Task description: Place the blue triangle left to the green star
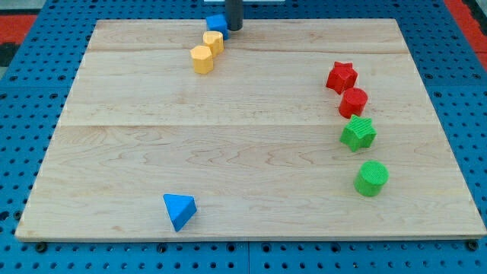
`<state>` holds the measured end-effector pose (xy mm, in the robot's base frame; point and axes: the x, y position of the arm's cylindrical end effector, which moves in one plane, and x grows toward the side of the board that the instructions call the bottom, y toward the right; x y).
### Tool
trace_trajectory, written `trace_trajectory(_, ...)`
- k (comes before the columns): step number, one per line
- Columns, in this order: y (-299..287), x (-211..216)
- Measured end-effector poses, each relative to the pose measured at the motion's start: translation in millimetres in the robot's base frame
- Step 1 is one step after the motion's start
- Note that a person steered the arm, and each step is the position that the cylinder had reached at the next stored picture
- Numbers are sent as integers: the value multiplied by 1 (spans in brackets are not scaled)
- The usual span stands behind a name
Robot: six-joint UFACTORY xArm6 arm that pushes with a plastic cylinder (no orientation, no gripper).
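Observation:
The blue triangle [179, 210] lies near the view's bottom, left of centre, on the wooden board [251, 160]. The green star [358, 134] sits at the view's right, far from the triangle. My tip [233, 29] is at the view's top centre, on the board's top edge, next to a small blue block [217, 23]. It is far from both the blue triangle and the green star.
Two yellow blocks [213, 42] [202, 58] lie just below-left of the blue block. A red star [342, 77] and a red cylinder [353, 102] sit above the green star; a green cylinder [371, 178] sits below it. Blue pegboard surrounds the board.

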<state>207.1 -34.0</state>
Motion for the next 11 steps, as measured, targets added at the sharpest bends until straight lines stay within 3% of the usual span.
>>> trace_trajectory(1,36,6)
trace_trajectory(2,123,103)
trace_trajectory(4,122,349)
trace_trajectory(5,104,411)
trace_trajectory(6,84,411)
trace_trajectory(8,-73,400)
trace_trajectory(9,-112,352)
trace_trajectory(10,-119,306)
trace_trajectory(11,-60,301)
